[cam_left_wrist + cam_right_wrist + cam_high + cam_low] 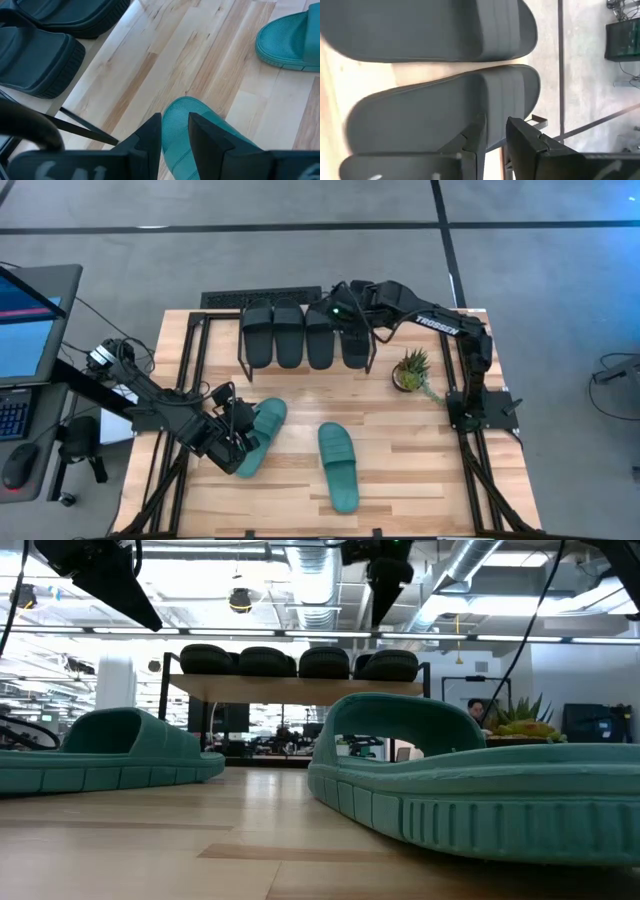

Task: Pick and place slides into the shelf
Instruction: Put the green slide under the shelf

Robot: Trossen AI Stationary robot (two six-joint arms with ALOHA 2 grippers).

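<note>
4 black slides (304,332) already sit in a row on the shelf (300,376) at upper centre of the high view, so the 2 teal ones remain. The left gripper (238,442), lower left, hovers above the left teal slide (259,435). The other teal slide (338,464) lies apart at lower centre. Next the right arm draws back from the shelf. The right gripper (338,310) hovers over the rightmost black slide; whether it grips is unclear.
</note>
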